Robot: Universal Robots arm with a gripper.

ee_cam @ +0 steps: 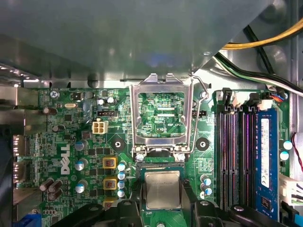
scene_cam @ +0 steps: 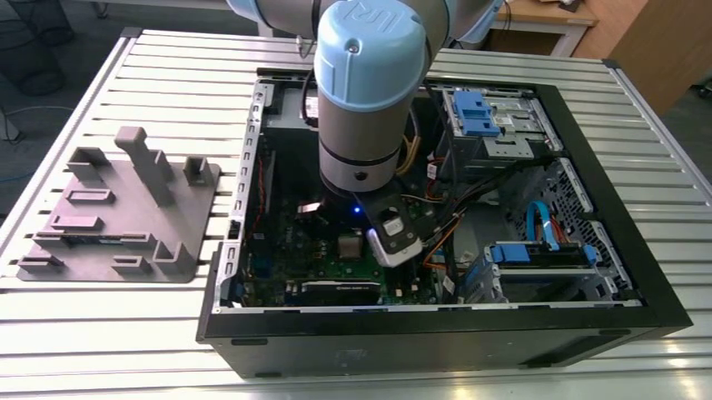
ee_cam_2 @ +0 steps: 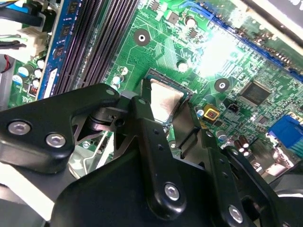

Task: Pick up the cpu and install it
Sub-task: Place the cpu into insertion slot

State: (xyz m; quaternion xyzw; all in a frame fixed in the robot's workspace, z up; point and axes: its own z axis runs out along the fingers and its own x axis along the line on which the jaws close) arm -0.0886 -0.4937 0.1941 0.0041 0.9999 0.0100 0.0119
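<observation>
The cpu, a small square chip with a silvery top, lies flat in the socket on the green motherboard. My gripper stands over it, with a black finger against each of two opposite edges, shut on the chip. In the second wrist view the cpu shows between the fingertips of the gripper, level with the socket rim. The silver socket frame is swung open just beyond the socket. In the exterior view the arm reaches down into the open computer case.
Memory slots and a blue module run beside the socket. Capacitors and a white connector stand on its other side. Yellow and black cables cross above. A grey plastic tray with posts sits on the slatted table at the exterior view's left.
</observation>
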